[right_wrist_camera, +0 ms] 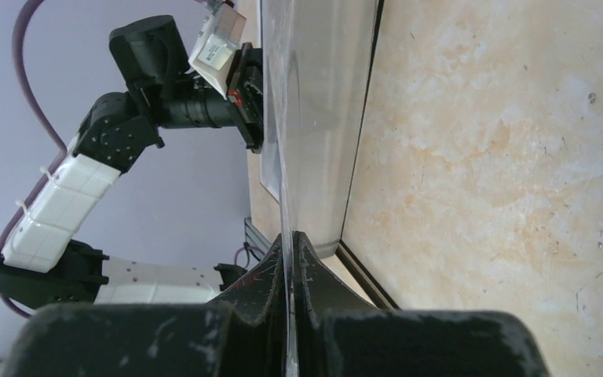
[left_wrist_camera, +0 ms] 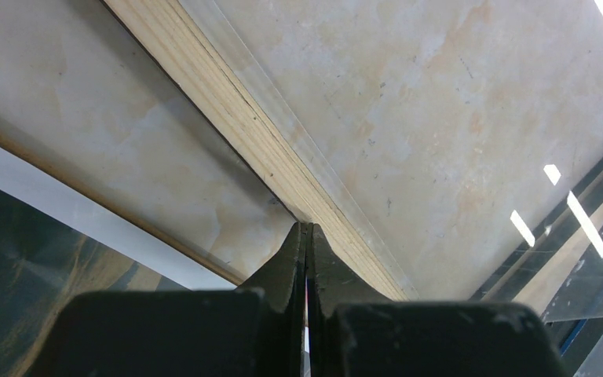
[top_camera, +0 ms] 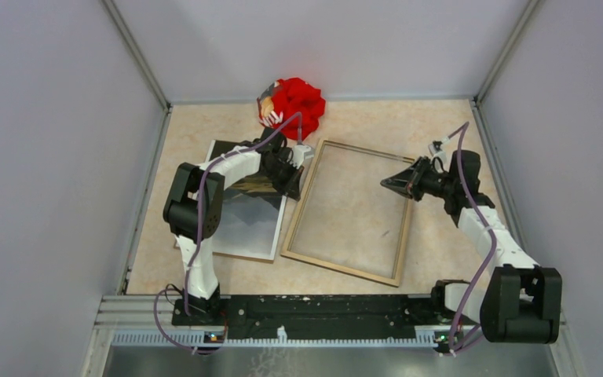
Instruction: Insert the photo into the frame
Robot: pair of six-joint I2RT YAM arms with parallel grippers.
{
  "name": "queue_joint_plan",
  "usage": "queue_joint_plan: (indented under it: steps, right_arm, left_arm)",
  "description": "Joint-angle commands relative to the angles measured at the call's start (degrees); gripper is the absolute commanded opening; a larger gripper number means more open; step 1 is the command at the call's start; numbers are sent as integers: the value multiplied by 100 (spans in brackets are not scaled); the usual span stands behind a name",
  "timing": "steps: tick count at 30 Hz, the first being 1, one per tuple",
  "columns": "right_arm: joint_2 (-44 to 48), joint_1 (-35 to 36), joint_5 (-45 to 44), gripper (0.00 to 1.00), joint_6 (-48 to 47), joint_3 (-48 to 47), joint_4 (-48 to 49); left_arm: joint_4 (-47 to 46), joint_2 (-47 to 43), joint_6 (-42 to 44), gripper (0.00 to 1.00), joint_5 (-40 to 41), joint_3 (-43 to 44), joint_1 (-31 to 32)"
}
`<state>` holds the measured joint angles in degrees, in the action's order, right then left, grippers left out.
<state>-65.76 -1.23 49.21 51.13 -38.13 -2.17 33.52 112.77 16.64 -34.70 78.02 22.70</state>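
In the top view the frame lies flat in the middle of the counter, wood-coloured side up, with its long axis running from the near edge to the far edge. The photo lies face up just beside it, toward the left edge and partly under the left arm. Its long axis is almost parallel to the frame's, so the print probably needs only a sideways move to the right, and the left arm is the nearer one. The left hand is at the frame's left rail and the right hand well above its right side, while a red cloth bundle sits at the far edge. The left wrist view shows what the top view hides: the fingers are pressed together with their tips at the wooden rail, beside the edge of a clear pane. Whether they pinch this pane cannot be told. The photo's white border is in the lower left. Only the right wrist view shows the right hand closed on the thin pane, seen edge-on, with the left hand at its opposite end.
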Motion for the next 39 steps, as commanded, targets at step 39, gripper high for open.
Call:
queue_joint_plan:
  steps: [39]
  right_arm:
    - [302,36,-261,0,665,771,956]
  left_arm:
    - [120,35,122,0,25,-73,7]
